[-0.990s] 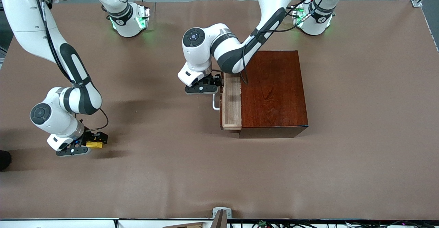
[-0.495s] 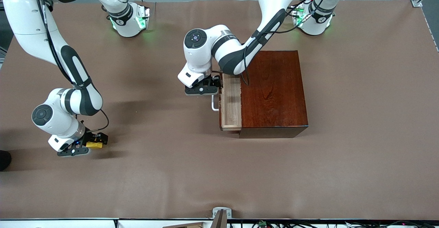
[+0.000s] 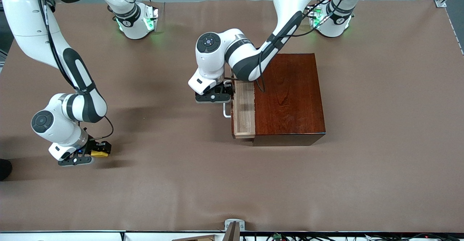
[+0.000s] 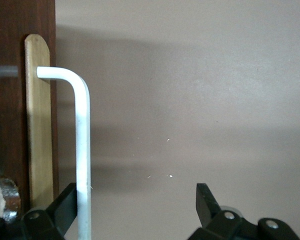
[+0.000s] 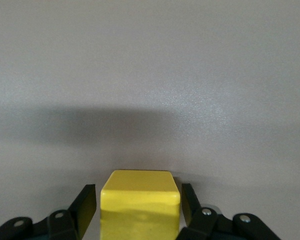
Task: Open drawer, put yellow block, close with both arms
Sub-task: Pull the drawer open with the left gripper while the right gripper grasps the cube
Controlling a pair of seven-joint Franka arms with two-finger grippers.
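While left claw gapes beside round white handle, right claw closes around smooth yellow block.

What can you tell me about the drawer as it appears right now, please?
The drawer is a shallow light-wood tray, pulled partly out of a glossy reddish-brown box toward the right arm's end of the table. It looks empty. A white U-shaped bar handle stands off its front. The left end effector is open at the handle, one finger against the bar.

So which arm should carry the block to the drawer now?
Right: the right gripper is around the yellow block. The left gripper is open at the handle of the partly open drawer.
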